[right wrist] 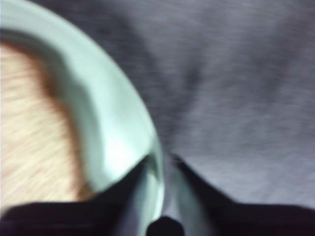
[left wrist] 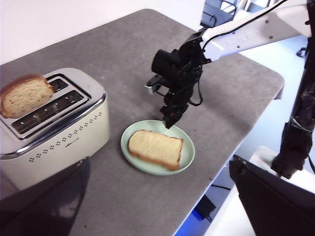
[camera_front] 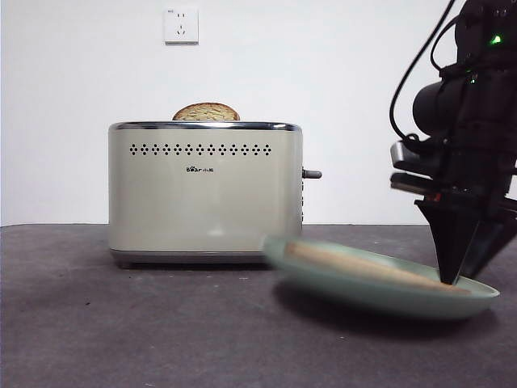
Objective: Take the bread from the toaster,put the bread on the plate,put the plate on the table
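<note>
So we're at the last step I'd say: the bread (left wrist: 156, 148) is already lying flat on the plate (camera_front: 388, 293), and the right gripper (camera_front: 449, 279) has its jaws pinched on the plate's rim at the right side, one jaw inside the rim and one outside as the right wrist view shows it. In the front view the plate is nearest the camera, and its left end looks tipped up and blurry, with a shadow under it, so my guess is it's partly lifted or being moved, not sitting settled. Next move should be to get it down level on the table (camera_front: 97, 323) without letting the slice slide off, then let go of the rim. The left gripper (left wrist: 157, 206) just hangs back above the near side, jaws spread wide, holding nothing. Further back, left of the plate, the toaster (camera_front: 205, 194) stands with a second, darker slice (camera_front: 206, 112) poking out of its slot. The table is dark grey, matte and a bit mottled. Behind everything is a plain white wall with a wall socket (camera_front: 180, 25) high up.
</note>
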`<state>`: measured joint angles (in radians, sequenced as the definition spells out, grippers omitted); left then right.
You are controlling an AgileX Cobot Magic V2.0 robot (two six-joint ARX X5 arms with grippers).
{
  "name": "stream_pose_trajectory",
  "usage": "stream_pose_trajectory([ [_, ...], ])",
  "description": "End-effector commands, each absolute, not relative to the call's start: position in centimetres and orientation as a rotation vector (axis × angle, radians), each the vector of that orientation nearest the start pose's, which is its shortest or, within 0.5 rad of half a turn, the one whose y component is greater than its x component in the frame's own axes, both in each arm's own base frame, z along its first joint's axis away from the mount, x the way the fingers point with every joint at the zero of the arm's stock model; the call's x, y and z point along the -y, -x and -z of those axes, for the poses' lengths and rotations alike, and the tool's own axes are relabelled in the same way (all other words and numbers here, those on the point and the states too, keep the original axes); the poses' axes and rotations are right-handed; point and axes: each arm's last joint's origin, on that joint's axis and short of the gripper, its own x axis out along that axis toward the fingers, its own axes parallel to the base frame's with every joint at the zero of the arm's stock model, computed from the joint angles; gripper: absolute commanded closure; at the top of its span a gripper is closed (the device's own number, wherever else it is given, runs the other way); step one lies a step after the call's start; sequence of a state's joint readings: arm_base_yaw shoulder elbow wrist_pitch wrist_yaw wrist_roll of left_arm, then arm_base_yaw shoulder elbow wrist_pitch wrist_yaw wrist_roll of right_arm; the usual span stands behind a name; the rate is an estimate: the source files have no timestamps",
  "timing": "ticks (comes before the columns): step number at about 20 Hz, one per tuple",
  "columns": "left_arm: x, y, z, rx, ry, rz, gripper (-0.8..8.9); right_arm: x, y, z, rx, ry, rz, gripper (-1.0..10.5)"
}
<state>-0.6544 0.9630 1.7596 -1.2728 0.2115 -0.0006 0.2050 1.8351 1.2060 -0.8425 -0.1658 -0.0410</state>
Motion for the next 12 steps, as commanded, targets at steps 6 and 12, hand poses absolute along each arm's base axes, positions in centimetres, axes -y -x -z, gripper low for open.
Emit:
stream_pose_trajectory([
  [6, 5.6, -6.5, -49.3, -0.47, -0.115, 0.816, 3.38, -6.3, -30.3, -22.8, -1.28, 0.03, -0.306, 4.6],
  [12, 6.2, -8.2, -49.0, -0.488, -0.182, 0.614, 3.38, -5.6, -22.8, -32.8, -0.95, -0.116, -0.543, 4.8],
])
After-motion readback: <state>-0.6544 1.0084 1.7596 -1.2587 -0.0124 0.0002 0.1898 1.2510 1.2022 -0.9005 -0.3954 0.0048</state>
